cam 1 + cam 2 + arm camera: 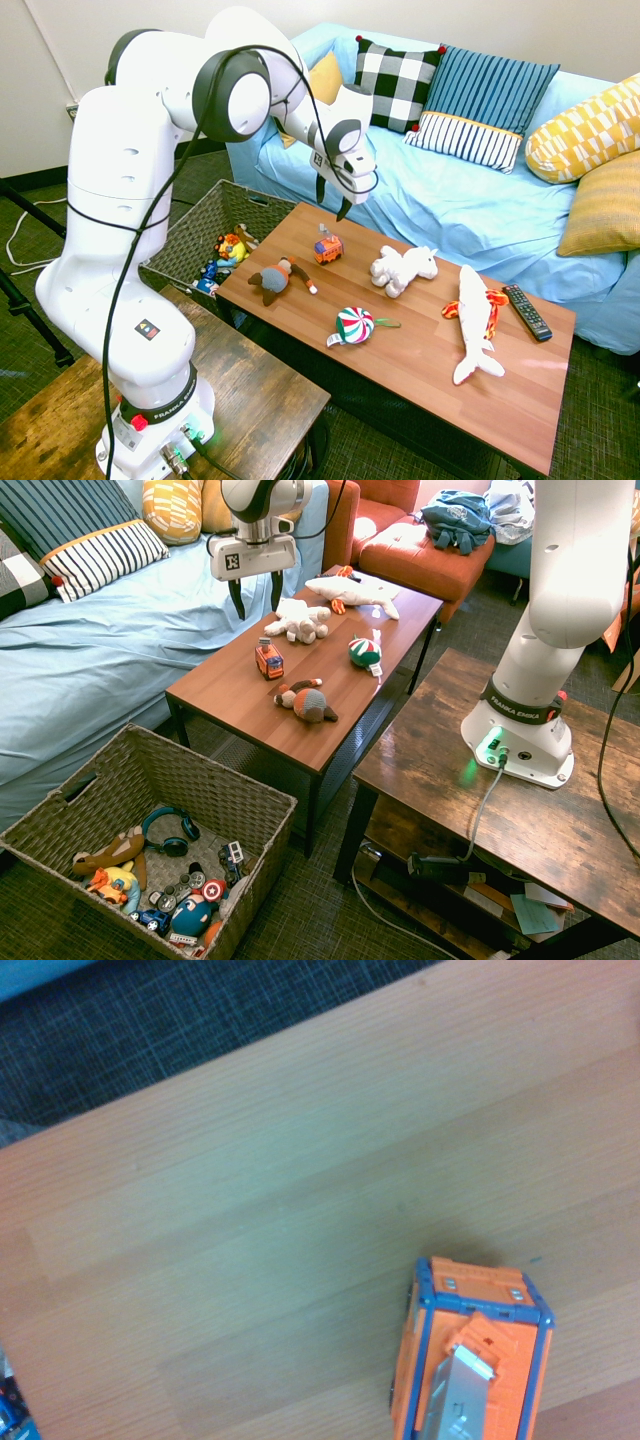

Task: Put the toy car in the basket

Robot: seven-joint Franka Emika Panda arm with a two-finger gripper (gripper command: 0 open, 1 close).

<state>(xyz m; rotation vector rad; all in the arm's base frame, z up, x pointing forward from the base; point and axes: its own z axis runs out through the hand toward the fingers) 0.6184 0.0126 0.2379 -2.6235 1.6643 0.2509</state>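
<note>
While the basket sits on the floor nearest the second exterior camera, holding small toys, the toy car stands on the wooden worktop beyond it, beside a brown plush animal. Above the car, clear of it, the pincer hangs open and empty, pointing down. Farther back lies a white plush.

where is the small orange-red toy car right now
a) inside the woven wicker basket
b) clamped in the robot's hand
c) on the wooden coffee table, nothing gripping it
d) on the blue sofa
c: the small orange-red toy car sits on the wooden coffee table, while the open hand hangs above it, and the dark woven wicker basket stands on the floor beside the table.
</note>
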